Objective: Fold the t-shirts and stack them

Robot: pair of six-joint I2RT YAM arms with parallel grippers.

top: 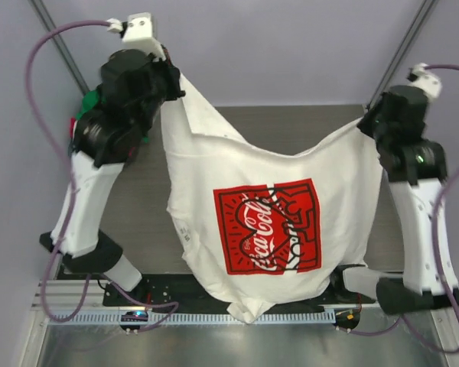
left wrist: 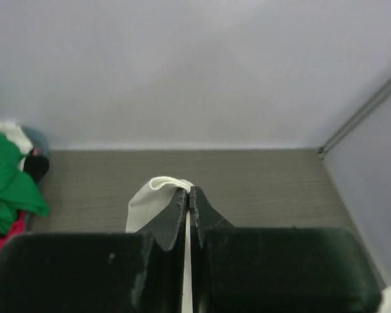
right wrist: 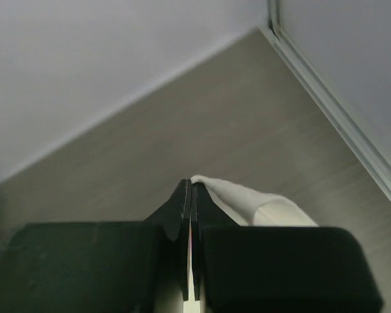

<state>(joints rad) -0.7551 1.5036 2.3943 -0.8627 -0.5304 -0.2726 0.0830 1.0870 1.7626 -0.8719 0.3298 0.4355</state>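
Both the left pincer [left wrist: 189,190] and the right pincer [right wrist: 191,184] clench thin pinches of the cream t-shirt [top: 206,168], which sags between them over the bench [top: 138,206], so a sharp pull apart may slip a corner loose and drop it.

The cream-white t-shirt [top: 206,168] is soft, matt, creased cloth; its red print [top: 268,227] looks smoother and flatter. The table [top: 141,202] has a matt grey wood-grain finish. At 6 o'clock lies a brushed metal sheet [top: 176,350]. The left arm [top: 84,202] wears smooth, faintly glossy white plastic. The left gripper [left wrist: 188,191] has matt black fingers [left wrist: 169,225]. The green t-shirt [left wrist: 6,179] at 9 o'clock is matt cloth.
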